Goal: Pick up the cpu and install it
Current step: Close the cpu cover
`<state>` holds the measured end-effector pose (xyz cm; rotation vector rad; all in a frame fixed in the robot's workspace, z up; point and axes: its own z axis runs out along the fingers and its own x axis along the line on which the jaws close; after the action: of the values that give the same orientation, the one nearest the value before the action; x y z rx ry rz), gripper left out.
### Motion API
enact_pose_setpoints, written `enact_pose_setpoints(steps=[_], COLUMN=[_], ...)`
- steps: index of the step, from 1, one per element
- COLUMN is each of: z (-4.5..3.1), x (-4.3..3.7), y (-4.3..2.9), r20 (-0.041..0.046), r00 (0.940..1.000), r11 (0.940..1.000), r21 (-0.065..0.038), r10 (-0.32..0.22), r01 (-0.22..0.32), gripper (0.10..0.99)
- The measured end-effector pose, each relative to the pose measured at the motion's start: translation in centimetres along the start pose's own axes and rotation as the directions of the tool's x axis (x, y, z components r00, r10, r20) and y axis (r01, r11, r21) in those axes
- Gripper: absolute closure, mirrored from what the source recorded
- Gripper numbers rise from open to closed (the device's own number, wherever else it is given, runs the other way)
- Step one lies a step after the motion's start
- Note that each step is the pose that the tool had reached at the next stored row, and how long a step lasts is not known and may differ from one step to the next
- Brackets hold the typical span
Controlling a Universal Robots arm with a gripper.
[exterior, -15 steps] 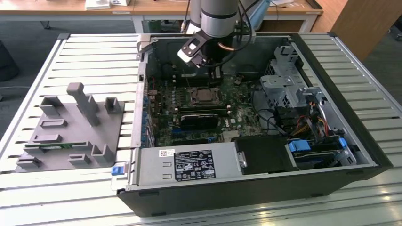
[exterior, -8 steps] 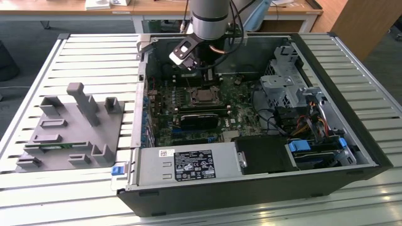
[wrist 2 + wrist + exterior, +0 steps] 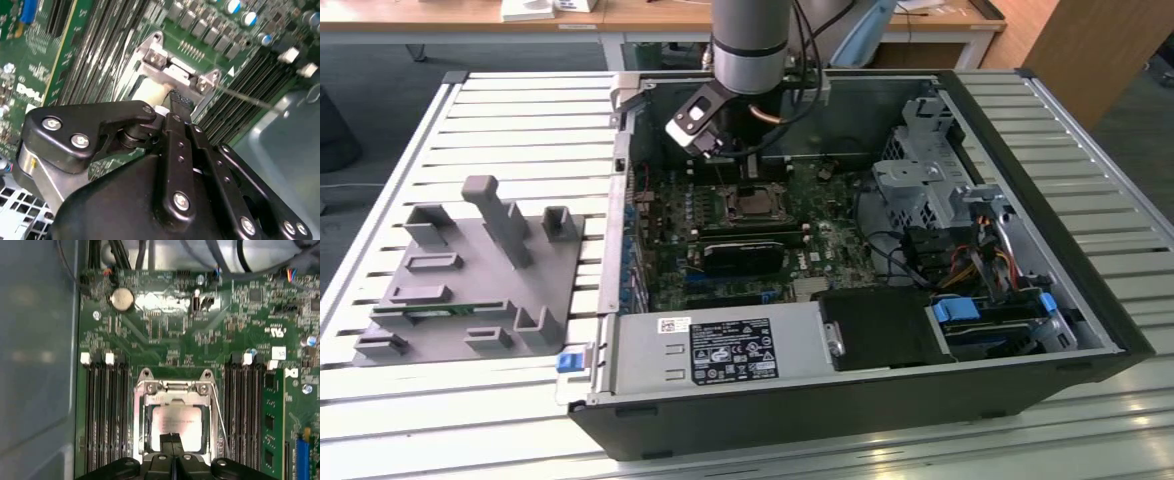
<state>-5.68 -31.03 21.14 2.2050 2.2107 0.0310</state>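
Note:
The cpu (image 3: 178, 421) is a pale square chip lying flat inside the metal-framed socket (image 3: 172, 387) on the green motherboard. In the second wrist view the cpu (image 3: 148, 93) shows just past the black fingertips, inside the socket frame (image 3: 161, 59). My gripper (image 3: 172, 437) hangs right over the chip's near edge, its two black fingers pressed together with nothing visible between them. Whether they touch the chip I cannot tell. In the exterior view the gripper (image 3: 736, 160) is low inside the open computer case, just behind the socket (image 3: 754, 205).
A green memory stick (image 3: 272, 426) stands in a slot beside the socket, with dark slots on both sides. A thin wire lever (image 3: 220, 420) runs along the socket. The power supply (image 3: 714, 350), drive cage (image 3: 934, 190) and case walls hem in the board. A grey fixture (image 3: 467, 270) sits outside.

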Motion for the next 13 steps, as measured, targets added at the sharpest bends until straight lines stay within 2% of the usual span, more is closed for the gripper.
enact_pose_setpoints(steps=[3, 6, 7, 10, 13], z=[0.25, 0.63, 1.42, 1.22, 0.37], x=[0.01, 0.0, -0.08, 0.01, 0.02], y=[-0.61, -0.76, -0.85, -0.78, -0.76], r20=[0.0, 0.0, 0.0046, -0.0008, 0.0], r00=[1.0, 1.0, 1.0, 1.0, 1.0], r11=[1.0, 1.0, 1.0, 1.0, 1.0], r21=[0.0, 0.0, 0.003, -0.001, 0.0], r10=[0.0, 0.0, 0.0, 0.0, 0.0], r01=[0.0, 0.0, 0.0, 0.0, 0.0], gripper=[0.98, 0.98, 0.98, 0.98, 0.98])
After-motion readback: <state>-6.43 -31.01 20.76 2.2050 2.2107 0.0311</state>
